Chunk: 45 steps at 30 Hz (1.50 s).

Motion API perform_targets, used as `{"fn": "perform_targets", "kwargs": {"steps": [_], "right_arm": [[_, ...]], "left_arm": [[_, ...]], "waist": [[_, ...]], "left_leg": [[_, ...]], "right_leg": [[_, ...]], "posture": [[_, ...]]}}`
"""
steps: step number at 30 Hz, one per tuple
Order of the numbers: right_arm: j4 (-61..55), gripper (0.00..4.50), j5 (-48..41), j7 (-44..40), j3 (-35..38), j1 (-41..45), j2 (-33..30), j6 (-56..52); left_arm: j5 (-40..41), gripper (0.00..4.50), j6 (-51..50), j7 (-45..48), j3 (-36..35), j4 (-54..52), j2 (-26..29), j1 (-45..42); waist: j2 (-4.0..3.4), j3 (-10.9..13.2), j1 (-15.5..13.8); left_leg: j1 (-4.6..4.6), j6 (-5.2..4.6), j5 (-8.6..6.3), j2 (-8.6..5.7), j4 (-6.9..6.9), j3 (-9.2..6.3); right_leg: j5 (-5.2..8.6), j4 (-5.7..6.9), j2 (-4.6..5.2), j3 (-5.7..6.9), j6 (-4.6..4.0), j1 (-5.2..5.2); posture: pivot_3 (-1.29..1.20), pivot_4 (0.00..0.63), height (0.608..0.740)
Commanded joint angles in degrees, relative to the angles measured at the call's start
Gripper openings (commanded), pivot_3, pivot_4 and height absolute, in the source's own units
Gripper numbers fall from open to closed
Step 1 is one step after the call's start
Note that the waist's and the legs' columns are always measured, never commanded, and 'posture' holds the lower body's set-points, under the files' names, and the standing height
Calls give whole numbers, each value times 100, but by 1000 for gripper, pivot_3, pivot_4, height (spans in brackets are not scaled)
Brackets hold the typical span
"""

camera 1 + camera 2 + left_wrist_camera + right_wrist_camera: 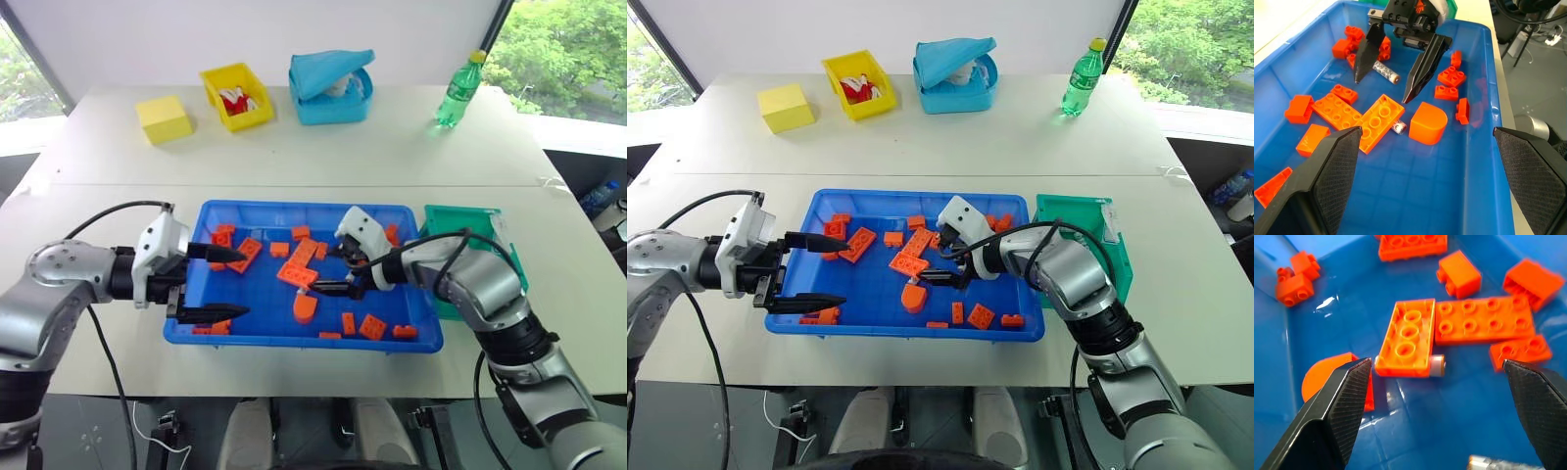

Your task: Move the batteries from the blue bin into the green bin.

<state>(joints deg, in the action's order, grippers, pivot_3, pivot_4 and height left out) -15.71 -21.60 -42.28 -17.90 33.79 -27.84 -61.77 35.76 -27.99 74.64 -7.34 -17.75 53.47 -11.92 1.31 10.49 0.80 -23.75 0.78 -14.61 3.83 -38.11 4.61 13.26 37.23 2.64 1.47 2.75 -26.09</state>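
The blue bin (294,209) lies in the middle of the table, strewn with orange bricks (297,275). One of the batteries (1386,72) lies on the bin floor between the fingers of my right gripper (333,271), which is open and low over the bin's right half. A second battery (1437,365) pokes out from under an upturned orange plate (1405,340), just ahead of that gripper. My left gripper (230,284) stands open over the bin's left end, holding nothing. The green bin (470,221) sits against the blue bin's right side.
At the back of the table stand a yellow block (165,118), a yellow bin (236,95), a light-blue box with a lid (331,86) and a green bottle (458,90). An orange half-round brick (1427,123) lies beside the plate.
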Motion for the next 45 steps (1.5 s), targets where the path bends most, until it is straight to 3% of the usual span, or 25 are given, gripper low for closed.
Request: {"fn": "perform_targets", "kwargs": {"steps": [1,16,22,25,26,34,41,43,45], "right_arm": [[-88,4407,0,59,-77,-27,70,80],[195,4407,134,176,-199,-20,271,413],[231,1760,150,132,-189,-14,269,517],[215,136,112,72,-129,38,239,554],[254,54,86,52,-76,111,271,597],[1038,54,352,-132,-408,940,709,1127],[831,54,404,-480,-522,919,387,1067],[571,569,352,-564,-522,759,238,1030],[390,1355,383,-659,-561,609,109,1198]], "left_arm": [[140,4500,-30,-14,-213,-176,111,-35],[115,4500,-47,16,-129,-71,144,-254],[78,4500,-5,5,-108,-21,116,-299],[73,4500,13,-4,-108,-8,109,-298],[64,4500,27,-2,-103,0,106,-291],[13,4500,97,1,-61,70,59,-326],[7,4500,111,-20,-116,48,48,-281],[10,4500,122,-27,-141,26,48,-225],[15,4500,125,-35,-149,16,46,-199]], "waist": [[0,0,0],[0,0,-2],[0,0,-2],[0,0,1],[0,0,1],[0,0,10],[0,0,-14],[1,0,-15],[1,0,-9]], "left_leg": [[0,0,0,0,0,-1],[0,0,0,0,0,-1],[0,0,0,0,0,-1],[1,0,0,0,0,-1],[1,0,0,0,0,-1],[3,0,0,1,1,-3],[-4,0,0,-1,0,-1],[-4,0,0,-1,-1,-2],[-3,0,0,0,0,-3]], "right_leg": [[0,0,-1,0,0,0],[0,0,-1,1,0,0],[0,0,-1,1,1,1],[0,0,-1,1,1,1],[0,0,-1,1,1,1],[-1,5,-3,2,1,0],[-1,0,2,4,1,-1],[-1,1,2,4,0,0],[-1,1,1,5,1,-1]], "posture": [[0,150,736],[0,150,736],[0,150,736],[0,150,736],[0,150,736],[0,150,736],[0,150,736],[0,150,736],[0,150,736]]}}
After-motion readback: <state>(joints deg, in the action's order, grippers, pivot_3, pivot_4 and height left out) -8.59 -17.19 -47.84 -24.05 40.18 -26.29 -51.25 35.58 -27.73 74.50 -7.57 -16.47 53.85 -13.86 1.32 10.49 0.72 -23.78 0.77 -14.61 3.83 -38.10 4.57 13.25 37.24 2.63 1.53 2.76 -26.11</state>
